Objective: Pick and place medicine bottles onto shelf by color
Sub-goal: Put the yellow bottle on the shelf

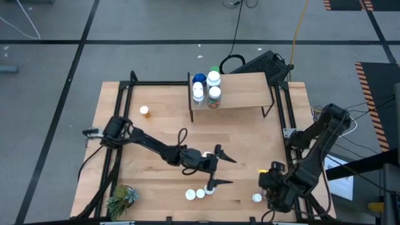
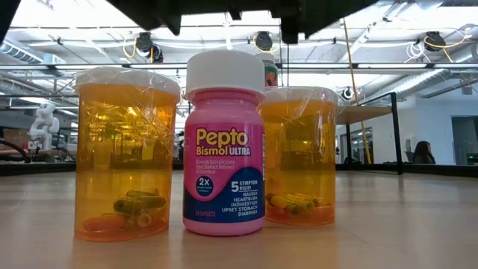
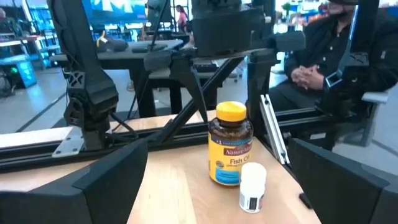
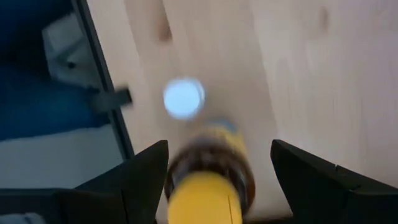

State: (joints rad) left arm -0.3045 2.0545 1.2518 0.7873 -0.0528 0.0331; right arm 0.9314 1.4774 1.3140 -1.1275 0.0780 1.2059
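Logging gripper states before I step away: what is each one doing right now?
Left gripper: open, holding nothing, over the table's middle.
Right gripper: open, straddling the yellow-lidded jar without gripping it.

The pink Pepto bottle [image 2: 224,142] wears a white cap and a navy label band, two translucent orange vials [image 2: 125,153] flank it (at nine and three o'clock), and the amber jar [image 3: 231,144] carries a yellow lid beside a white bottle [image 3: 252,186].
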